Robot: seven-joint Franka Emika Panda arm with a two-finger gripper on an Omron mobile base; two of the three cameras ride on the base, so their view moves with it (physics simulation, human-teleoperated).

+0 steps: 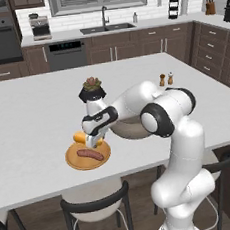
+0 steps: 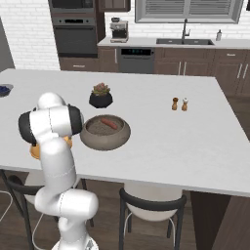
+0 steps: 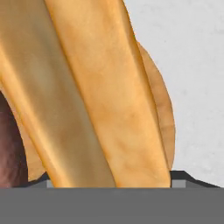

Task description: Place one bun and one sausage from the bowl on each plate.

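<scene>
Bun [image 3: 87, 100] right at end effector [image 1: 94, 142] fingertips.

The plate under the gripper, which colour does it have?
Orange-brown, like wood. The plate shows best in the left base view, with a sausage on it.

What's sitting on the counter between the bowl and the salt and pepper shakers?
Nothing: in the right base view the stretch of white counter between the bowl and the shakers is bare.

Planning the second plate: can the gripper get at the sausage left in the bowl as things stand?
Probably not yet: the gripper is down at the wooden plate with the bun close between its fingers. The sausage lies uncovered in the open bowl, so once freed, likely yes.
</scene>
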